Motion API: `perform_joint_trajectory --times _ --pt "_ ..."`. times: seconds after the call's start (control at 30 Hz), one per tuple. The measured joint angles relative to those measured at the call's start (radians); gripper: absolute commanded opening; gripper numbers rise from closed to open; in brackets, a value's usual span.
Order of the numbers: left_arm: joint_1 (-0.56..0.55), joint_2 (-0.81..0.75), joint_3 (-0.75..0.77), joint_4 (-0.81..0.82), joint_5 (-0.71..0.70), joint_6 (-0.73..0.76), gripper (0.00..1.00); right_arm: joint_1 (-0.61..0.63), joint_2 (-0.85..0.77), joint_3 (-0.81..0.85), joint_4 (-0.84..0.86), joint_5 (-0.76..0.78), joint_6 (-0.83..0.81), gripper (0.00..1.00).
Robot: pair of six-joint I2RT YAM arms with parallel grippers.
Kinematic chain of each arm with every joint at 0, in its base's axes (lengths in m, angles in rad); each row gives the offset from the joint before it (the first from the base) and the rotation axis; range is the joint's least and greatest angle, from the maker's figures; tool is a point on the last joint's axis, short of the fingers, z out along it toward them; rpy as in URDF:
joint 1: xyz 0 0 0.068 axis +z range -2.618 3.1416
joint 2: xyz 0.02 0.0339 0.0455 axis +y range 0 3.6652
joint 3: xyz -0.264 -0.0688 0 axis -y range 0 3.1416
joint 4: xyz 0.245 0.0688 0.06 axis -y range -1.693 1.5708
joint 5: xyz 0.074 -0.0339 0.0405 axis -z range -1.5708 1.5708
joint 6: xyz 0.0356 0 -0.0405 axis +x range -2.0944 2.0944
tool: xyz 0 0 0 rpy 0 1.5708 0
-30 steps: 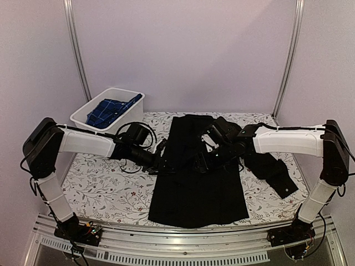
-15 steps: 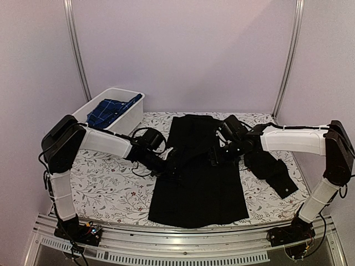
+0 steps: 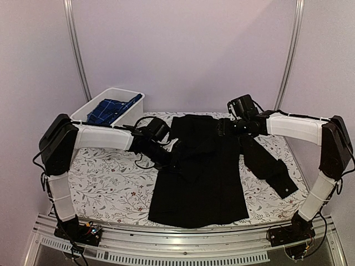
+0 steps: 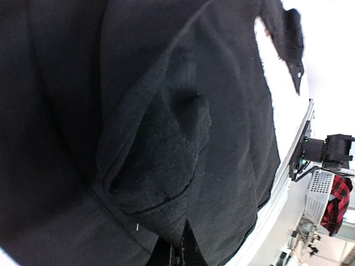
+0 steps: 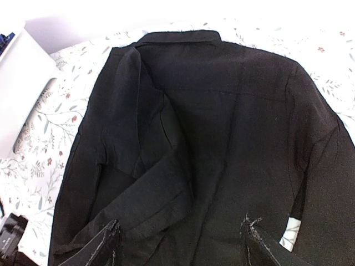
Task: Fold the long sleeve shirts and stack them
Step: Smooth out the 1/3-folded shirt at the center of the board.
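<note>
Currently, the left gripper [image 3: 173,159] is clamped on the black shirt [image 3: 199,183] at its left edge; the right gripper [image 3: 223,128] hangs above its right shoulder, fingers apart.

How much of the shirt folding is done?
Just begun. The black shirt lies flat with one sleeve folded across it, the left gripper shut on that cloth. The right gripper is open. Left: the other sleeve, folding the body, then the plaid shirt in the tub.

Matt cloth — the black shirt [image 3: 199,177]; smooth plastic — the white tub [image 3: 131,116].
</note>
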Motion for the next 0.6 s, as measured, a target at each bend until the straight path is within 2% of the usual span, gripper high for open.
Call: perform_joint_trajectory --times 0.1,0.27,0.4,0.5,0.53,0.6 --pt "-0.010 -0.064 0.076 -0.087 -0.062 0.051 0.00 -0.005 0.035 0.051 0.015 -0.001 -0.023 0.71" --pt "-0.040 -0.152 0.328 -0.249 -0.229 0.226 0.00 -0.007 0.068 0.100 0.025 -0.015 -0.046 0.71" --pt "-0.092 -0.153 0.496 -0.374 -0.385 0.393 0.00 -0.007 0.076 0.108 0.026 -0.021 -0.053 0.71" --pt "-0.159 -0.116 0.520 -0.465 -0.503 0.491 0.01 -0.007 0.076 0.108 0.026 -0.022 -0.053 0.71" --pt "-0.186 -0.088 0.519 -0.499 -0.537 0.517 0.08 -0.007 0.076 0.108 0.025 -0.022 -0.053 0.71" --pt "-0.244 -0.013 0.499 -0.554 -0.576 0.555 0.33 -0.007 0.076 0.108 0.025 -0.022 -0.053 0.71"
